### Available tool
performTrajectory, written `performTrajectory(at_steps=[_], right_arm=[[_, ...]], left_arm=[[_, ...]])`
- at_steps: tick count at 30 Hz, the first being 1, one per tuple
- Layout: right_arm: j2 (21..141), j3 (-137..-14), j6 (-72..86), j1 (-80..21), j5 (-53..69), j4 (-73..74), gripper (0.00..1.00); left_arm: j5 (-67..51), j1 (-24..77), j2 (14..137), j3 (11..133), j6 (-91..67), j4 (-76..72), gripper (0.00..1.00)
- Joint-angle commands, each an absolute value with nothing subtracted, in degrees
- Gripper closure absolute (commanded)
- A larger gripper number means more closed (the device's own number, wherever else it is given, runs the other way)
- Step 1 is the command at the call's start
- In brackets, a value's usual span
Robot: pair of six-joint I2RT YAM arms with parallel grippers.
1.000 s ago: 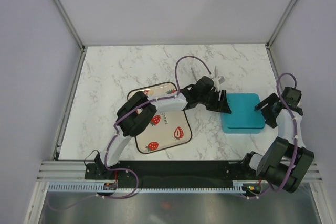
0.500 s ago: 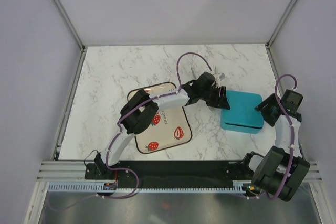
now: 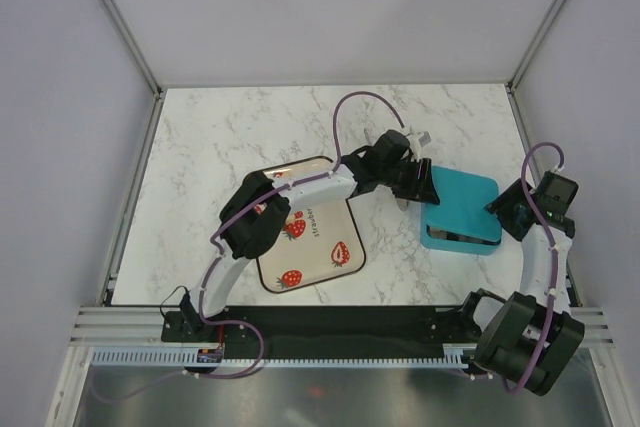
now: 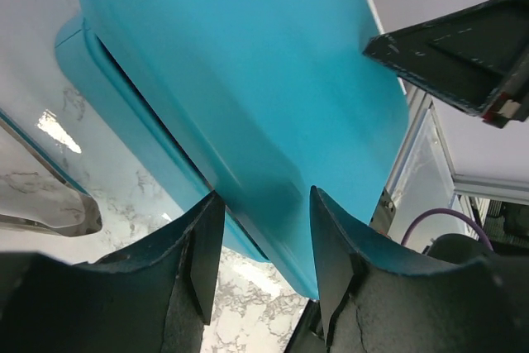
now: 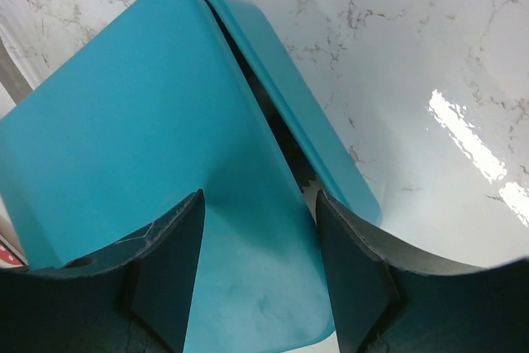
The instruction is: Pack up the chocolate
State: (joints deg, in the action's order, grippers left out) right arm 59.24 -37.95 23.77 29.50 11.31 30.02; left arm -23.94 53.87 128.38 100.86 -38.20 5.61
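No chocolate shows in any view. A teal box stands right of centre. Its lid [image 3: 465, 205] sits tilted and shifted over the base [image 3: 450, 240], with a dark gap between them. My left gripper [image 3: 424, 190] is at the lid's left edge. In the left wrist view its jaws [image 4: 260, 262] are part open around the lid's rim [image 4: 248, 80] above the base [image 4: 116, 97]. My right gripper [image 3: 507, 213] is at the lid's right edge. In the right wrist view it [image 5: 260, 279] is open, with the lid [image 5: 149, 163] between its fingers over the base [image 5: 306, 121].
A flat tray with red strawberry prints [image 3: 325, 247] lies left of the box, partly under the left arm. A shiny metal utensil [image 4: 58, 214] lies on the marble beside the box. The enclosure's walls bound the table on three sides.
The left gripper has moved up and slightly back at the lid. The lid has shifted back and tilted off the base. The right gripper has risen slightly.
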Motion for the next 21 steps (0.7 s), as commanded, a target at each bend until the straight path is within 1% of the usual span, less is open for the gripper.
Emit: performTrajectory(at_steps=[1,6,11,16,21], right_arm=[[56.95,-40.08,25.66,29.00,10.38,31.72,0.36],[56.43,-40.16,28.20,29.00,3.88,34.80,0.37],[54.32,-39.64,30.06,29.00,1.15,35.16,0.37],[53.26,-41.39,28.48,28.92,2.63,34.37,0.37],[53.52,-43.68,27.86,29.00,3.34,35.07,0.36]], left_arm=[[-25.84,55.28,123.49,100.28,-36.21,3.34,0.48],[-26.10,55.81,123.05,98.44,-36.65,3.25,0.48],[-25.75,56.42,123.05,95.63,-36.56,2.81,0.48],[-23.39,56.34,121.47,92.56,-36.21,2.81,0.48],[-23.47,56.42,121.38,92.37,-36.65,2.90,0.48]])
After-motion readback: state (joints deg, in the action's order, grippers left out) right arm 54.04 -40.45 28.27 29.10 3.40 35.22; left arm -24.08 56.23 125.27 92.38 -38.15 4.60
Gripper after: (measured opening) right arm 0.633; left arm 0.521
